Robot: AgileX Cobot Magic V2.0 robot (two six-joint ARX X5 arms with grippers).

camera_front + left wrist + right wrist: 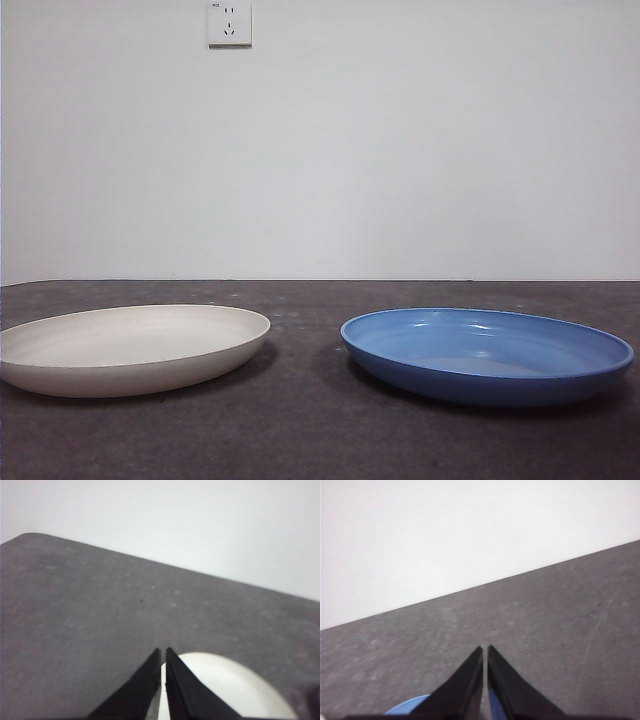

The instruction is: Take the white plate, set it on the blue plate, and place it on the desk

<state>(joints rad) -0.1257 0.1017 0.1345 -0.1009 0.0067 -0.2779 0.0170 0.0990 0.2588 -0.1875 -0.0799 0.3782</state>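
Left claw (163, 652) pressed together above the white plate (130, 348); right claw (484, 650) pressed together above the blue plate (487, 352). Plates apart on the desk (320, 440).

I see a round, shallow cream-white plate (130, 348) with a smooth matt surface that gives back almost no shine. The round medium-blue plate (487, 353) beside it looks glossy, with soft highlights on faint rings inside. Under both, the dark grey-brown desk top (320, 440) reads matt and slightly mottled. My two grippers' black jaws look smooth and dull.
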